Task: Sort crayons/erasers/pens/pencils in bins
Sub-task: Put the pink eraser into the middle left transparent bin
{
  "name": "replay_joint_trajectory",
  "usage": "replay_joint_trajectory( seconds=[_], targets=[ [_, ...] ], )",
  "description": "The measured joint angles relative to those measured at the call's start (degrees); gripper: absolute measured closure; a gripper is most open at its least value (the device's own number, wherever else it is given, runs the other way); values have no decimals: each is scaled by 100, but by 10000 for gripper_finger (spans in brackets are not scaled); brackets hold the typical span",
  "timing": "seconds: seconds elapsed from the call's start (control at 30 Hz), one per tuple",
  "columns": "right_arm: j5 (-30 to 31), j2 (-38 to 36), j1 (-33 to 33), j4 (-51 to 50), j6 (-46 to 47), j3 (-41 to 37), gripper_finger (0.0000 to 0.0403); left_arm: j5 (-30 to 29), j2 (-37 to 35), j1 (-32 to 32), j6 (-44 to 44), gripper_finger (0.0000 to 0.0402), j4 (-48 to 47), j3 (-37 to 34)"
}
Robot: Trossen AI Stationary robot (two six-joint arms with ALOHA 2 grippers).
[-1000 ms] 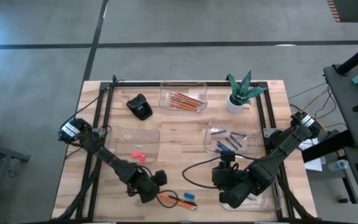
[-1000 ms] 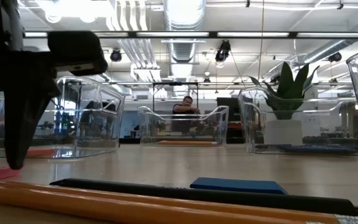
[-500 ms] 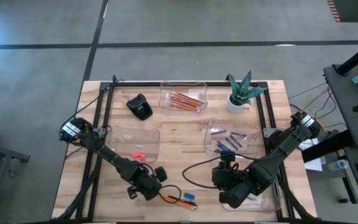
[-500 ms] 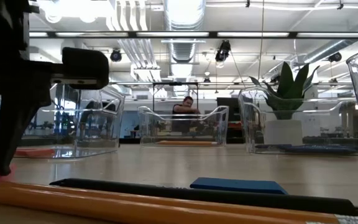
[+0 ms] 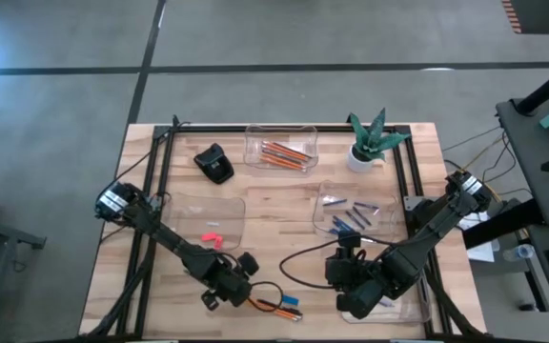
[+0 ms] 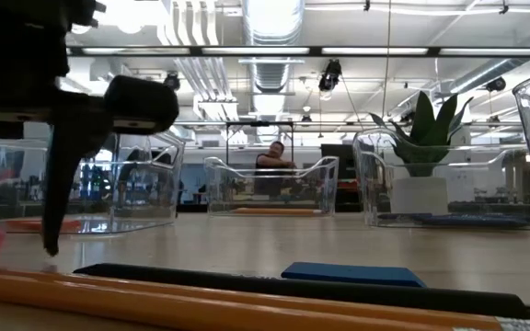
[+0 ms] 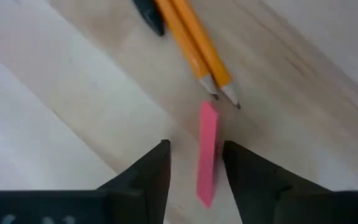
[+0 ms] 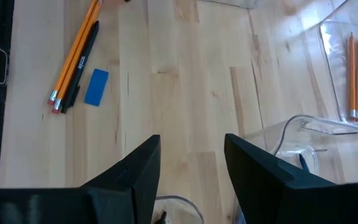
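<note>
Pink eraser (image 7: 207,152) lies on the counter (image 5: 274,214) near its 6 o'clock edge, just off two pencils' (image 7: 194,46) tips. My left jaws (image 7: 194,165) straddle it open, gripping nothing. Judged light, rubbery, grippy: pinch across the narrow faces, mid-length

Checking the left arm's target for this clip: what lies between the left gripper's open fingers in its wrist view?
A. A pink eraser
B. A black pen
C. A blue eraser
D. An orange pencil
A: in the left wrist view a pink eraser lies on the table between the open fingers of the left gripper, just short of the tips of two orange pencils.
</note>
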Motion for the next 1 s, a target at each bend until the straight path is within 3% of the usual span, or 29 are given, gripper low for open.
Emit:
replay_joint_trajectory(
  seconds=[0.1,0.27,0.6,0.8,1.0],
  targets=[
    [-22,0,-2,-5,0,0,232,386,190,64,-363,263,-47,28],
    [-112,0,0,-6,0,0,232,370,186,79,-439,277,-77,57],
    [-113,0,-2,-6,-2,0,232,332,-40,81,-637,391,-87,33],
    [-115,0,0,-6,-2,0,232,258,-293,82,-810,391,-181,101],
    [-113,0,-2,-4,-15,0,232,210,-1079,87,-1236,393,-187,127]
  ],
)
